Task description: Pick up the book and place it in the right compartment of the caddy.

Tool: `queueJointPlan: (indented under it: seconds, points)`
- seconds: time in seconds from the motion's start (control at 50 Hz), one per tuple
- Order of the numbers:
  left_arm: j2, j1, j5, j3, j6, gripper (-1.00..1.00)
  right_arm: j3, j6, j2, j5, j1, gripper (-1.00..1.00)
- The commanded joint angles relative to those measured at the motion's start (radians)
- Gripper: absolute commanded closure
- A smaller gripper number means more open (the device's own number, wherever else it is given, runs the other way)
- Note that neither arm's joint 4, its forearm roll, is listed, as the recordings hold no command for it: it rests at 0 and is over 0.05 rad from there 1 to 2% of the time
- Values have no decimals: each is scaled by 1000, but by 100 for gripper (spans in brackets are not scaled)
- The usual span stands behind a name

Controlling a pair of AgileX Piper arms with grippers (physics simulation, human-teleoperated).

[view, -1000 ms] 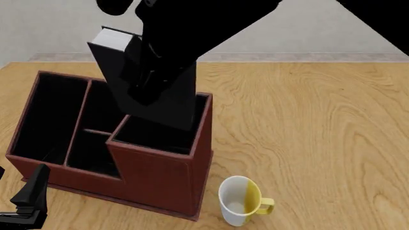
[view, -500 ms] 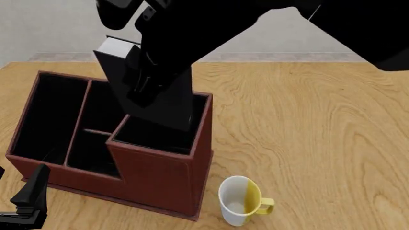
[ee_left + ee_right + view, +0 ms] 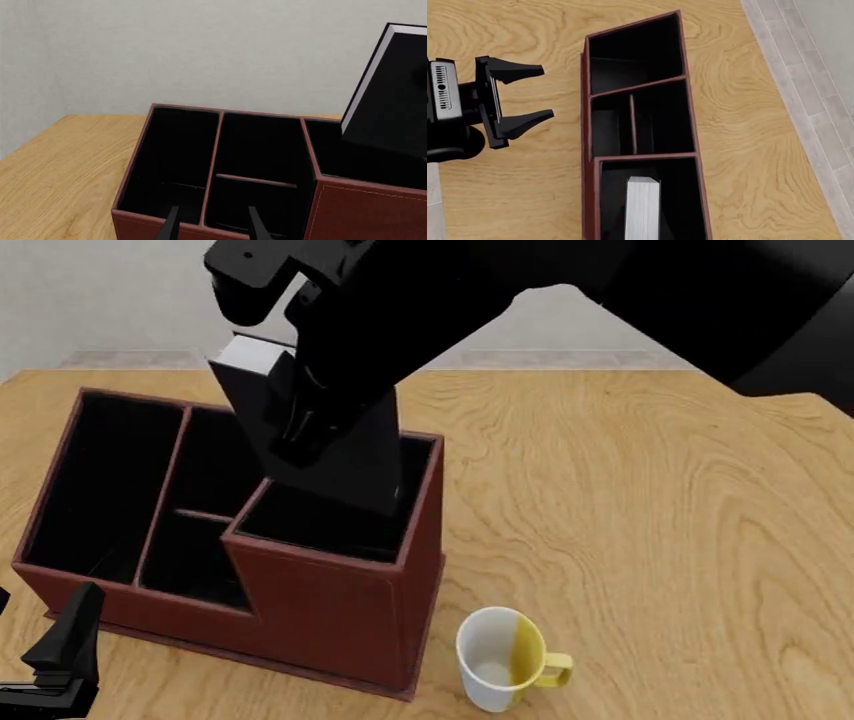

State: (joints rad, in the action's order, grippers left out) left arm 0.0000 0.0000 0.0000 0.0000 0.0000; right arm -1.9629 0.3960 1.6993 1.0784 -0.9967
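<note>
Wood-grain desk (image 3: 641, 500), pale wall behind. Right jaws (image 3: 296, 425) clamped on book (image 3: 334, 455), black cover, white page edges up. Book tilted, lower end already inside right compartment (image 3: 387, 525) of caddy (image 3: 334, 610), upper end sticking out above rim and leaning toward caddy's narrow end. Right wrist view: page edges (image 3: 642, 210) sitting within that compartment's walls, touching neither side wall as far as visible. Left jaws (image 3: 517, 97) apart, holding nothing, parked low over desk just off caddy's long narrow section (image 3: 100, 480); fingertips (image 3: 172, 227) pointing at caddy's near wall. Two small middle sections (image 3: 257, 165) between narrow section and right compartment. White-and-yellow mug (image 3: 503, 658) upright on desk, just beside caddy's tall corner, not touching.
</note>
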Motion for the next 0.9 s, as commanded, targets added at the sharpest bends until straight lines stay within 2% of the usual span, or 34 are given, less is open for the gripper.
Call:
queueJointPlan:
  seconds: [0.02, 0.62, 0.9]
  points:
    - [0, 0, 0, 0, 0, -100, 43, -25, -7, -38, 10, 100]
    - [0, 0, 0, 0, 0, -100, 186, -82, -9, -160, 23, 100]
    - [0, 0, 0, 0, 0, -100, 232, -81, -2, -190, 31, 100]
